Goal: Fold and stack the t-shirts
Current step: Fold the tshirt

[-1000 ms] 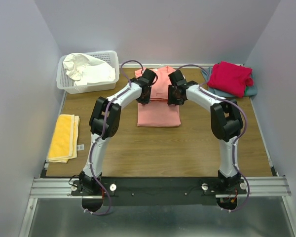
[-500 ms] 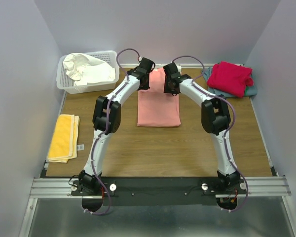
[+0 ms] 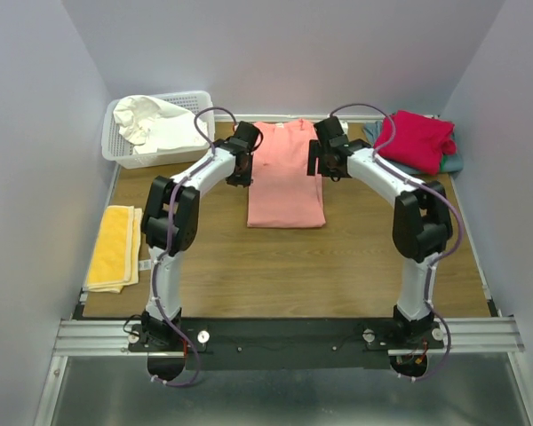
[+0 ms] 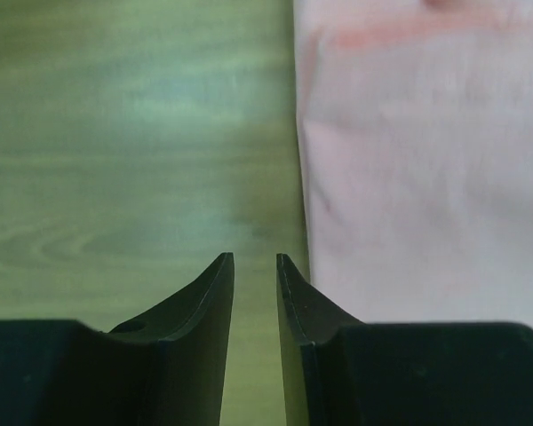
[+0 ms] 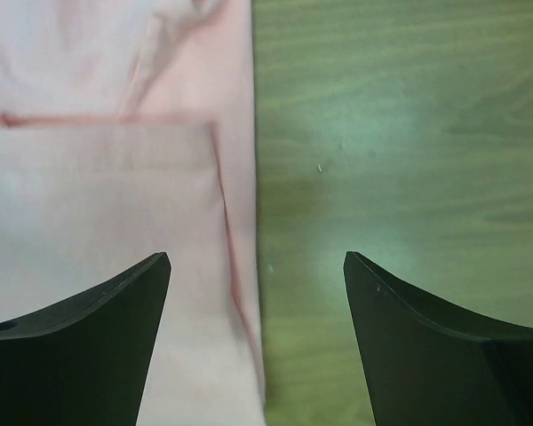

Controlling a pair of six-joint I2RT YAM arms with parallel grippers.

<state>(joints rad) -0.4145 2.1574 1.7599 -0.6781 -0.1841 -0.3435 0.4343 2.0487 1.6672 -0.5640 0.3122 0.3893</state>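
The salmon-pink t-shirt (image 3: pixel 286 177) lies flat as a long narrow strip in the middle of the table, collar at the far end. My left gripper (image 3: pixel 242 171) is at its left edge, over bare wood; its jaws are only narrowly apart and hold nothing (image 4: pixel 255 259), with the shirt (image 4: pixel 426 177) just to the right. My right gripper (image 3: pixel 321 165) is wide open and empty (image 5: pixel 256 257), straddling the shirt's right edge (image 5: pixel 98 177). The crimson-red t-shirt (image 3: pixel 415 140) sits folded on the grey-blue one (image 3: pixel 454 163) at the far right. The white t-shirt (image 3: pixel 155 124) lies crumpled in the basket.
A white lattice basket (image 3: pixel 115 155) stands at the far left. A folded yellow cloth (image 3: pixel 114 247) lies along the left edge. Pale grey walls close in the back and both sides.
Both grippers went towards the shirt's far end, then moved apart to its side edges. The doubled near part of the salmon shirt now lies spread flat.
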